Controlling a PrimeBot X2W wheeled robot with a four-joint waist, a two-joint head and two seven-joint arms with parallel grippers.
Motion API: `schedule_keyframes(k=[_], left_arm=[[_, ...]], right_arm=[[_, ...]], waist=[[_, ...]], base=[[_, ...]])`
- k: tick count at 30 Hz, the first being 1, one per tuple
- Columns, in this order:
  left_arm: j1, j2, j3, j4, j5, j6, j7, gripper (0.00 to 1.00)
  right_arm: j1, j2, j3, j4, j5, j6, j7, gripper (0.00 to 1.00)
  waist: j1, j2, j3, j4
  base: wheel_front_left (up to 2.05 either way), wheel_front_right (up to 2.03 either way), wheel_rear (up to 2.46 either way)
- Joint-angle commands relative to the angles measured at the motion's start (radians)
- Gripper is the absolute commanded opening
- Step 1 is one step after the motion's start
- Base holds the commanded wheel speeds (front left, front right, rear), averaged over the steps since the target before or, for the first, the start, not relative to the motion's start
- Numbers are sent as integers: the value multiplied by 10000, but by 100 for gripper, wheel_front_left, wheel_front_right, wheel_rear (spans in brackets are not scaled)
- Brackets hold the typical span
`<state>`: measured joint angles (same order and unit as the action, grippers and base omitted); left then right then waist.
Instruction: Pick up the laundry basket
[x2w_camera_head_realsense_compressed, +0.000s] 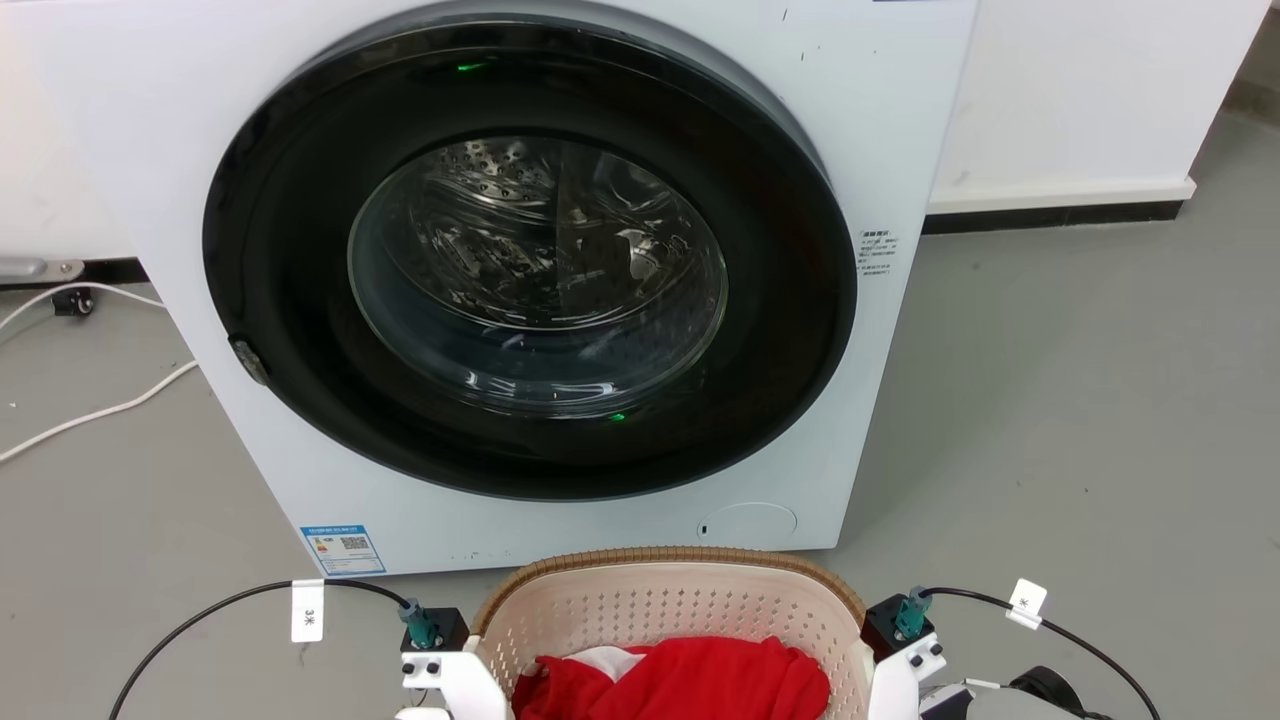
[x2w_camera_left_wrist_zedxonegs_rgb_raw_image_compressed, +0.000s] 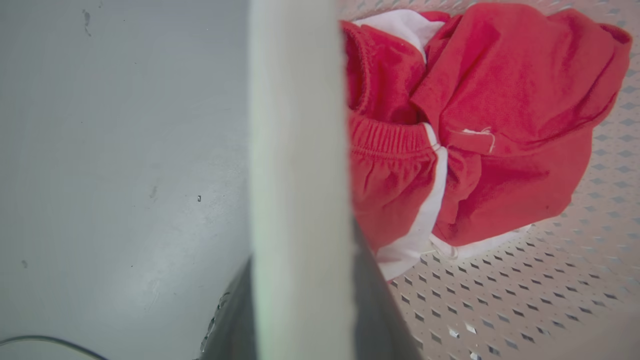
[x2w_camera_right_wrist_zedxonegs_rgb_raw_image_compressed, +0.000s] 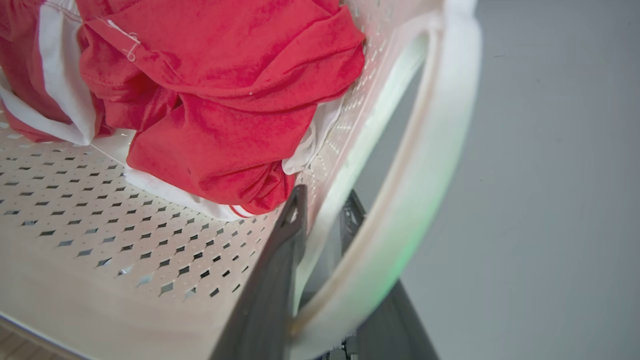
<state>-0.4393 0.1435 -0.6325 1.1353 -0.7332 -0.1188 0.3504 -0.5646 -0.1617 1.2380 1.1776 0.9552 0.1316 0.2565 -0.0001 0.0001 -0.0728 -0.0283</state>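
The laundry basket (x2w_camera_head_realsense_compressed: 668, 600), cream perforated plastic with a brown woven rim, sits at the bottom centre of the head view in front of the washing machine. Red and white clothes (x2w_camera_head_realsense_compressed: 680, 680) lie inside it. My left arm's wrist (x2w_camera_head_realsense_compressed: 437, 650) is at the basket's left side and my right arm's wrist (x2w_camera_head_realsense_compressed: 905, 640) at its right side. In the left wrist view my left gripper (x2w_camera_left_wrist_zedxonegs_rgb_raw_image_compressed: 302, 250) is shut with its dark fingers (x2w_camera_left_wrist_zedxonegs_rgb_raw_image_compressed: 375, 300) hugging the white side handle (x2w_camera_left_wrist_zedxonegs_rgb_raw_image_compressed: 300, 125). My right gripper (x2w_camera_right_wrist_zedxonegs_rgb_raw_image_compressed: 325, 200) is likewise shut on the other white handle loop (x2w_camera_right_wrist_zedxonegs_rgb_raw_image_compressed: 425, 150).
A white front-loading washing machine (x2w_camera_head_realsense_compressed: 900, 120) with a shut round dark door (x2w_camera_head_realsense_compressed: 530, 260) stands directly behind the basket. White cables (x2w_camera_head_realsense_compressed: 90, 410) trail on the grey floor at the left. Black cables (x2w_camera_head_realsense_compressed: 200, 615) run from both wrists. A white wall panel (x2w_camera_head_realsense_compressed: 1080, 100) is at the back right.
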Motion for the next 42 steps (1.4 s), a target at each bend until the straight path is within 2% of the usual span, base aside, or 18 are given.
schedule_keyframes(k=[1, 15, 42], left_arm=[[78, 13, -234, -49, -47, -199, 252, 0], [-304, 199, -1303, 40, -1212, -226, 980, 0], [-543, 375, -2422, 212, -2374, -227, 1041, 0]], right_arm=[[-115, -160, 72, -37, -7, -17, -64, 0], [-190, -240, 321, -21, 367, -18, 376, 0], [-208, -237, 435, 2, 388, -19, 585, 0]], waist=[[1, -1, -84, 24], [1, -1, -333, 132], [1, -1, -368, 96]], base=[[0, 0, 0], [0, 0, 0], [0, 0, 0]])
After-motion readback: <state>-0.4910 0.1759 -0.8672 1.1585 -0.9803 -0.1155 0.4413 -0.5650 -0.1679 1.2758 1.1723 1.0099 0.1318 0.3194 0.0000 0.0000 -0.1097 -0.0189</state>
